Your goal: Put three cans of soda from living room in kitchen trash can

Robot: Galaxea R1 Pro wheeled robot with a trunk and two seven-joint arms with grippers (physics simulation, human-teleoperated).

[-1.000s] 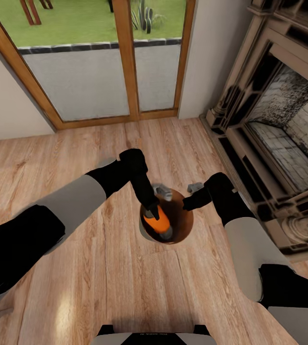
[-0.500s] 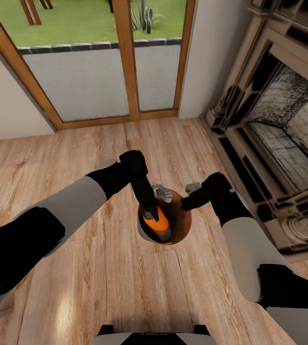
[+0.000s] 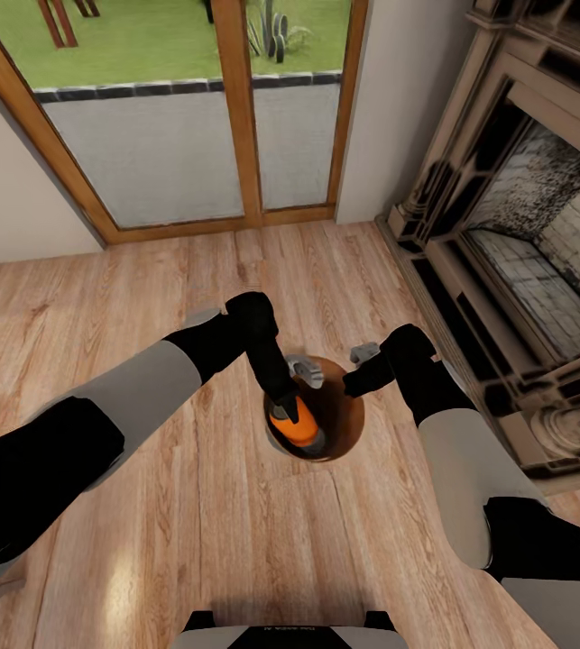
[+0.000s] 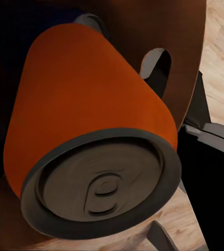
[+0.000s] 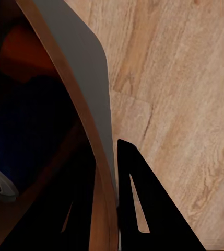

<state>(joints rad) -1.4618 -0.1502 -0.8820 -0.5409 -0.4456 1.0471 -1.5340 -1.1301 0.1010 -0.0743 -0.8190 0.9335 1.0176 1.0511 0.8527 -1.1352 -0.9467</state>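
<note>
The trash can is held up above the wood floor in front of me, pale grey outside and orange-brown inside. My left gripper is shut on an orange soda can, held tilted over the bin's open mouth. Seen from the left wrist, that orange can shows its silver top toward the camera. Down inside the bin lies a blue soda can. My right gripper is shut on the bin's rim, one finger inside and one outside the wall.
A brick-and-stone fireplace runs along the right, close to my right arm. A wood-framed glass door to a lawn lies ahead, with white wall either side. Wood floor stretches to the left and toward me.
The left gripper and its orange can have barely shifted over the bin. The right gripper keeps its hold on the rim.
</note>
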